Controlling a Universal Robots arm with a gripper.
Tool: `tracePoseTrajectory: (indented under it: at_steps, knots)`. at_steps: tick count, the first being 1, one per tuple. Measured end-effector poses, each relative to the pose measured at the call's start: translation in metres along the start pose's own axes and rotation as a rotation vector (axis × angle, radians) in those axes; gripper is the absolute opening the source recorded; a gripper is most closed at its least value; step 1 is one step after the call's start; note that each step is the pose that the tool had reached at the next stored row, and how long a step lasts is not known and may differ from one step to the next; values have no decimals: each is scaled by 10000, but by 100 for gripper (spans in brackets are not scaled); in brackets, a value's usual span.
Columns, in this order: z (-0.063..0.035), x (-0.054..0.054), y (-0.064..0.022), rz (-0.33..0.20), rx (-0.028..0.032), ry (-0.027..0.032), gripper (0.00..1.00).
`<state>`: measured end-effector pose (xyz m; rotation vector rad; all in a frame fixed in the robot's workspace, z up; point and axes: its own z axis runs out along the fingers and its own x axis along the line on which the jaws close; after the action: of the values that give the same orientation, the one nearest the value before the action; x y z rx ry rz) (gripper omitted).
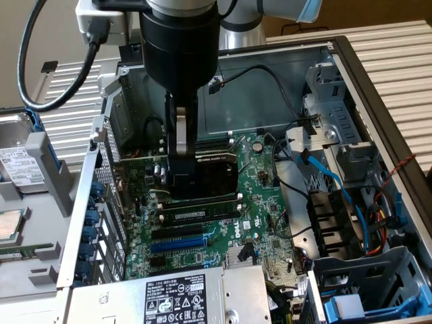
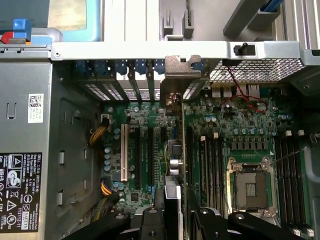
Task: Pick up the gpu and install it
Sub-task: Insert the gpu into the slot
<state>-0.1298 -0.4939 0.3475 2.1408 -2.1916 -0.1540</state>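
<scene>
The gpu (image 1: 217, 169) stands on edge inside the open computer case, its black shroud facing the exterior camera, low over the green motherboard (image 1: 266, 202). My gripper (image 1: 181, 185) reaches straight down and is shut on the card's upper edge. In the wrist view the gpu (image 2: 175, 150) appears edge-on between my gripper (image 2: 172, 195) fingers, lined up with the expansion slots. Its silver end bracket (image 2: 182, 67) rests against the case's rear slot wall. I cannot tell whether the card's connector sits fully in its slot.
Memory sticks (image 1: 202, 212) lie just in front of the card. The power supply (image 1: 175, 297) fills the near end. A drive cage with blue and black cables (image 1: 351, 202) lines the exterior view's right. An open CPU socket (image 2: 250, 182) and a white slot (image 2: 123, 152) flank the card.
</scene>
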Motion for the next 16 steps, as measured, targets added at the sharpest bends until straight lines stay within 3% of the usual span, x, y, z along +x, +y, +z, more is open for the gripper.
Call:
tracePoseTrajectory:
  at_steps: [8,11,13,16]
  knots:
    - [4,-26,1,-511,63,74,27]
    - [22,-33,5,-524,273,76,27]
    - [42,-37,29,-526,379,76,27]
    - [82,-57,126,-527,432,76,27]
